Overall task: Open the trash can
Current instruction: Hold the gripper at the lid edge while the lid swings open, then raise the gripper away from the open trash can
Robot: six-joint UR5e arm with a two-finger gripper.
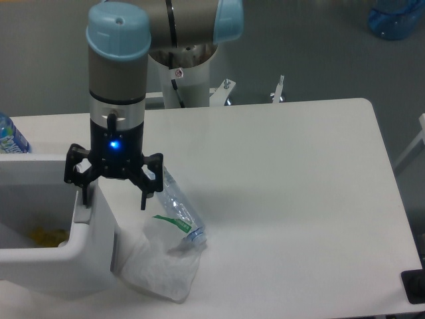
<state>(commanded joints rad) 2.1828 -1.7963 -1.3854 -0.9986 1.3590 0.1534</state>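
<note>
I see the trash can (60, 262) standing open, something yellow inside. My gripper (113, 194) hangs over its right rim, jaws spread wide, gripping nothing.

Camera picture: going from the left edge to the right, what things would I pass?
Blue-capped bottle at the left edge → open trash can → gripper → crushed clear bottle → bare table → blue jug on the floor, top right.

A robotics lab: pedestal-mounted arm (119, 73) behind a white table (285, 179).
</note>
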